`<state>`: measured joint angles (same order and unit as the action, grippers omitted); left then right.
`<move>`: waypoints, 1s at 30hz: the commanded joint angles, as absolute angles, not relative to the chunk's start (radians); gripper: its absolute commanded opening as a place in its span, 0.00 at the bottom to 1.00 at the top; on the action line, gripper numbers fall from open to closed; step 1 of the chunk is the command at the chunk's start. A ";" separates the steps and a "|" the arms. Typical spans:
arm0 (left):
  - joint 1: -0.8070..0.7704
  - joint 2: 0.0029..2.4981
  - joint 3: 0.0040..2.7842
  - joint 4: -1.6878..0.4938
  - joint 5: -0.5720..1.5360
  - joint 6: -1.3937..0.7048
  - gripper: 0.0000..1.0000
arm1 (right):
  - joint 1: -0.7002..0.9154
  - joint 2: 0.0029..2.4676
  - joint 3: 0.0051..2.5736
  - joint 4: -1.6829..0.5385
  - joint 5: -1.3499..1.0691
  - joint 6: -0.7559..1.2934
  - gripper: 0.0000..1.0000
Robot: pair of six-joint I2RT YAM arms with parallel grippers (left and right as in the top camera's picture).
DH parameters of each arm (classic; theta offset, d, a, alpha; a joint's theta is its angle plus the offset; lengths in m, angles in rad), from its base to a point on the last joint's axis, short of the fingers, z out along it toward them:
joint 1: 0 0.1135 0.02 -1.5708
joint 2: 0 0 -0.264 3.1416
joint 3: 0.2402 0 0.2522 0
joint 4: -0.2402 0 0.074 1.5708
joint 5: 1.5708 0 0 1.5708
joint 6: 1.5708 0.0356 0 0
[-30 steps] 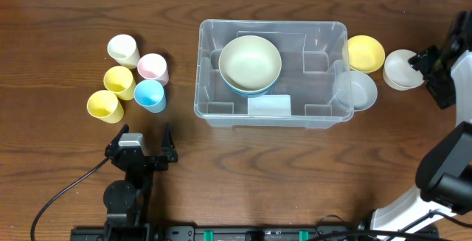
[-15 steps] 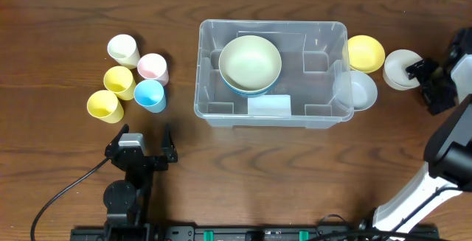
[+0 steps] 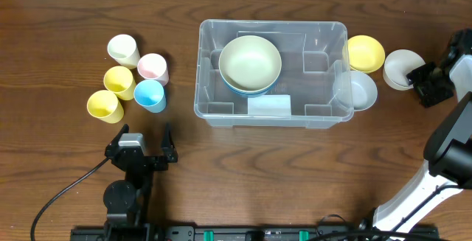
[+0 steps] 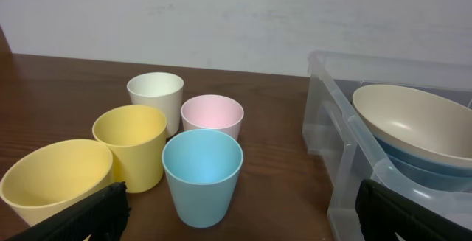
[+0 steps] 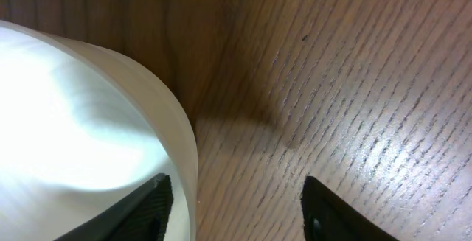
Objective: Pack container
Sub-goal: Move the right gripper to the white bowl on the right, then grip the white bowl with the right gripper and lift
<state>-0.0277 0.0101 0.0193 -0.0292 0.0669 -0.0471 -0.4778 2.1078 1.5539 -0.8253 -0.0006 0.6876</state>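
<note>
The container [image 3: 271, 120], clear and ribbed, sits at the middle of the table [image 3: 243, 175], nearer the far edge. Inside it, toward its left end, a cream bowl [image 3: 250, 61] sits in a blue bowl [image 3: 237, 90], of which only a sliver of rim shows. A pale, see-through flat piece [image 3: 269, 105] lies against the container's near wall; what it is cannot be made out. At the container's right near corner a white bowl [image 3: 358, 91] blurs into the plastic, so it is unclear whether it touches the wall or overlaps it. Just beyond it are a yellow bowl [image 3: 366, 52] and, toward the right edge, another white bowl [image 3: 400, 68]. The right gripper [image 5: 234, 197] straddles that white bowl's rim with its claw partly spread. One finger is over the bowl, and the other is outside it with bare wood showing between it and the wall. Both fingers are cut off by the frame, and the bowl is a washed-out glare. The left gripper [image 3: 140, 147] sits near the front edge with its claw spread wide and holding nothing; its wrist view catches only the tips in the bottom corners. Toward the left edge stand five cups: cream [image 3: 123, 49], pink [image 3: 153, 68], blue [image 3: 150, 94] and two yellow [image 3: 119, 82] [image 3: 105, 106].
</note>
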 commanded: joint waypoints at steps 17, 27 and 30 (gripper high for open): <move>-0.023 0.004 0.004 -0.066 0.073 -0.031 0.98 | -0.480 2.128 1.548 -0.828 0.037 0.667 0.17; -0.023 0.004 0.004 -0.066 0.073 -0.031 0.98 | -0.501 2.127 1.549 -0.844 0.037 0.668 0.01; -0.023 0.004 0.004 -0.066 0.073 -0.031 0.98 | -0.532 2.108 1.559 -0.870 0.036 0.668 0.01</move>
<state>-0.0277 0.0101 0.0193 -0.0292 0.0669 -0.0471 -0.4946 2.1139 1.5558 -0.8410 -0.0055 0.6731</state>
